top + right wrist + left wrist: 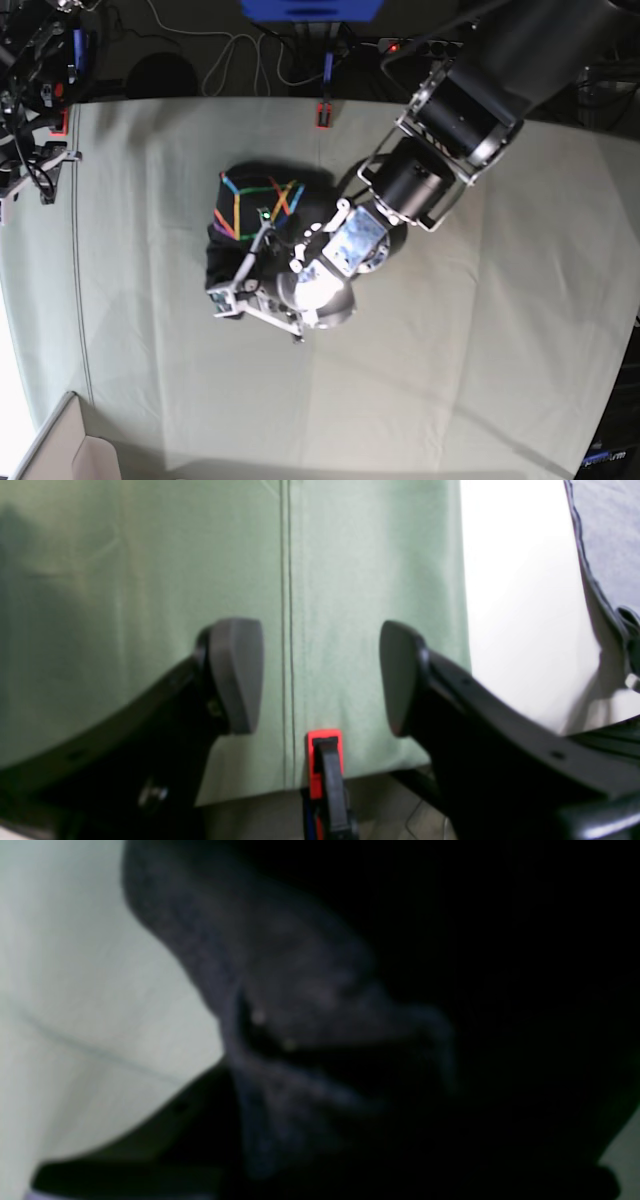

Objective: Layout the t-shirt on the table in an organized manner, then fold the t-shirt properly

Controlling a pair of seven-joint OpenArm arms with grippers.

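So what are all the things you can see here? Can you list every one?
black cotton t-shirt with rainbow line graphic: one, black, bunched in a heap near the table's middle
pale grey-green cloth-covered table: one, fills most of the base view
red and black clamp: one, at the table's edge
cardboard box: one, brown, bottom left corner
cables: several, white and black, beyond the far edge
left gripper: one, down at the shirt, looks pinched on it
right gripper: one, black, open, empty
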